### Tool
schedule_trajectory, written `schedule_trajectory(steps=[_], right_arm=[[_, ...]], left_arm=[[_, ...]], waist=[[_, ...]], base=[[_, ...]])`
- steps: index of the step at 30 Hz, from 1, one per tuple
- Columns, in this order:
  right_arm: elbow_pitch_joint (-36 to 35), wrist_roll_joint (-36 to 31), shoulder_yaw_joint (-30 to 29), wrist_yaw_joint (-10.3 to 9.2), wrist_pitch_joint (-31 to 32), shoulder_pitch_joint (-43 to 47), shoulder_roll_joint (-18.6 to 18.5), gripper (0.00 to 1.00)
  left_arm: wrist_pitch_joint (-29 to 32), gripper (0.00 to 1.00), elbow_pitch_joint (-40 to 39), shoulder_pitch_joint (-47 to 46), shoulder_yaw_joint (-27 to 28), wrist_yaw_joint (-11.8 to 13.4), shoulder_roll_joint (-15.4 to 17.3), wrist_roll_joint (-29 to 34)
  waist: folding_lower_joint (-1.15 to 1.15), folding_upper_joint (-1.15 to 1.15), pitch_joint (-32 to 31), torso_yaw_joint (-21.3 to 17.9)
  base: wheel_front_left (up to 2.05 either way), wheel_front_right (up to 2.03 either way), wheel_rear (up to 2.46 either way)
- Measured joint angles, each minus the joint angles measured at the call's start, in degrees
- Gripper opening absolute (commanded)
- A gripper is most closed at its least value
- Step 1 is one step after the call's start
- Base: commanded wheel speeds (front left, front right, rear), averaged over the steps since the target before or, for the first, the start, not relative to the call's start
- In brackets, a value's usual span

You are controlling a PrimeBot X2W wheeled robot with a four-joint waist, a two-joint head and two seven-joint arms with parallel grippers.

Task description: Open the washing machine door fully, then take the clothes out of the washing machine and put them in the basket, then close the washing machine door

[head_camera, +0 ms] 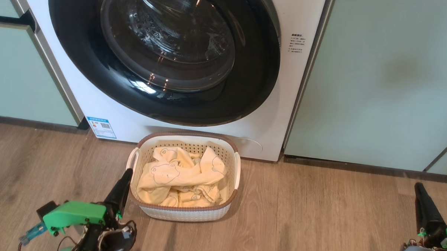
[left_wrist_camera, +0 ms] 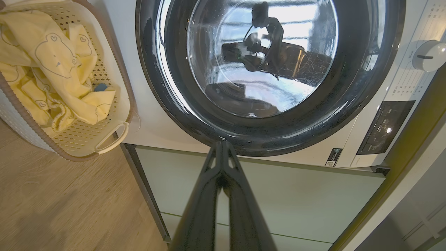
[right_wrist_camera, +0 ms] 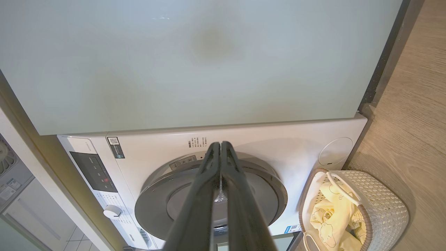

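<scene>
Seeing the washing machine door (head_camera: 162, 56) closed flush on the washing machine (head_camera: 108, 114) front. Got the basket (head_camera: 185, 213) on the wood floor (head_camera: 317, 218), just in front of the machine, below the door. Finding the clothes (head_camera: 181, 176) piled inside it, bear print up, with a bit of blue tucked among them in the left wrist view. Reading the left gripper (head_camera: 128, 171) as clenched on nothing, tip well above the basket, lining up with its left handle only in the head view. Same for the right gripper (head_camera: 418, 186) — fingers pressed together, empty, high above the floor, well apart from the basket, before the pale green cabinet panel (head_camera: 377, 79).
</scene>
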Motion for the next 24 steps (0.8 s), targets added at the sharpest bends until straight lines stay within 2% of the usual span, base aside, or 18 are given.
schedule_trajectory(steps=[24], right_arm=[[0.00,-0.08,-0.27,0.00,0.49,0.00,0.14,0.00]], left_arm=[[0.00,0.00,0.00,-0.01,0.00,0.00,-0.01,0.01]], waist=[[0.00,0.00,0.00,0.00]], base=[[0.00,0.00,0.00]])
